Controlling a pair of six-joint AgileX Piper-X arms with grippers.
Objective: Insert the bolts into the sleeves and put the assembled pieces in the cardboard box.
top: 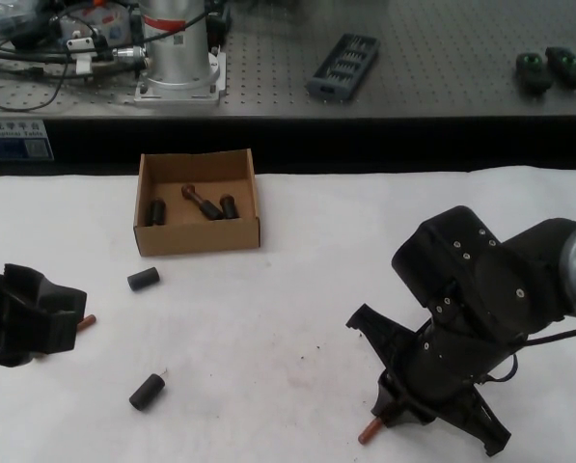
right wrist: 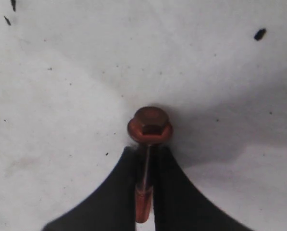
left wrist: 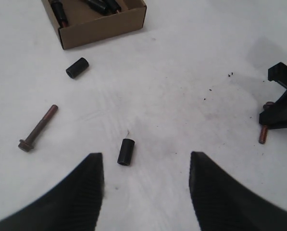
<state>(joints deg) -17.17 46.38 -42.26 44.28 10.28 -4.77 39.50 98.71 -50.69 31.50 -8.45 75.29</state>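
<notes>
The task looks about half done. The cardboard box stands in the upper left part of the high view. Three dark pieces lie inside it. One of them shows a reddish bolt end, so it seems assembled; for the other two it cannot be told.

Outside the box, two sleeves are not yet used. The upper sleeve lies just below the box in the high view. The lower sleeve lies toward the bottom left, well apart from the box. A loose bolt lies flat on the white table at the left edge of the high view. It is just beside the left hand, which is wide open and holds nothing.

The right hand, at the lower right of the high view, is closed tightly on the shank of the held bolt. The bolt's head sticks out past the fingertips, low over the table.

By this judgement, two bolts remain to be put into two sleeves, and then both pieces go into the box.
</notes>
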